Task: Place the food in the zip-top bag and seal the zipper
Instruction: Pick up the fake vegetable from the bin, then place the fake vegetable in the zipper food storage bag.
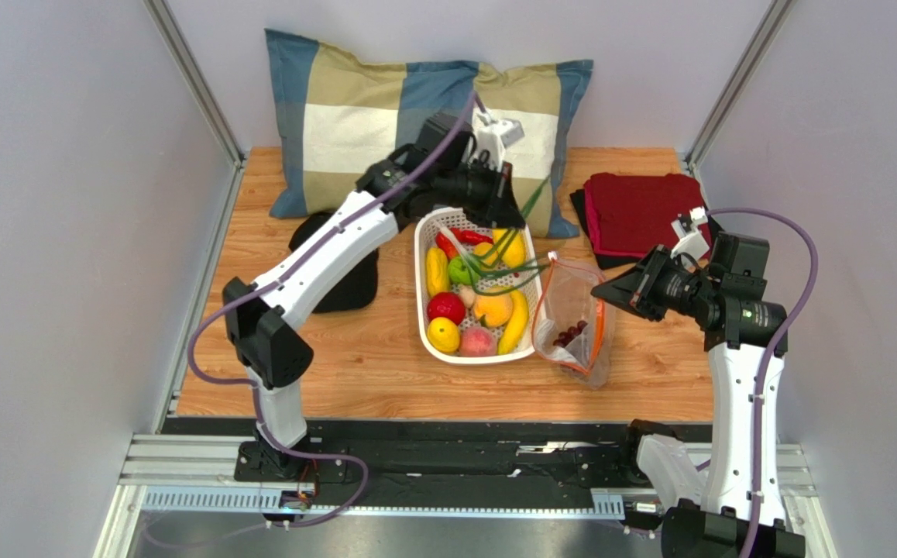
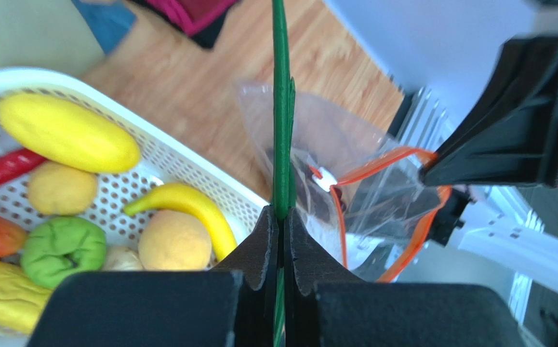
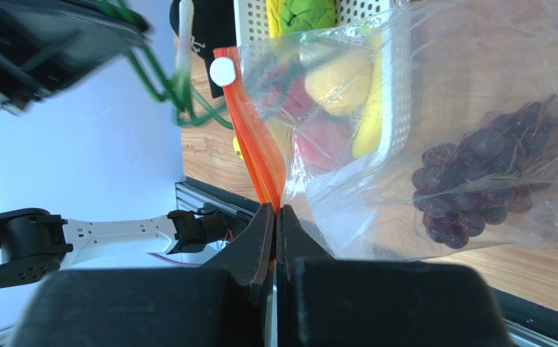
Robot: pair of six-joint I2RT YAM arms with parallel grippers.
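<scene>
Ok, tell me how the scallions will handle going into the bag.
Probably floppy: the scallions sag in loops below the left gripper. Likely light, being thin stalks. Loose ends may snag the zip-top bag mouth.

You had 1 camera high overhead, looking down at everything; 2 wrist cameras sat close, both facing the bag (image 3: pixel 477 87).

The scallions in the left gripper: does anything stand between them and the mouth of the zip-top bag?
Nothing visible does. The left gripper holds the scallions over the basket; the right gripper pinches the zipper, and the zip-top bag gapes open. Only grapes lie inside.
</scene>
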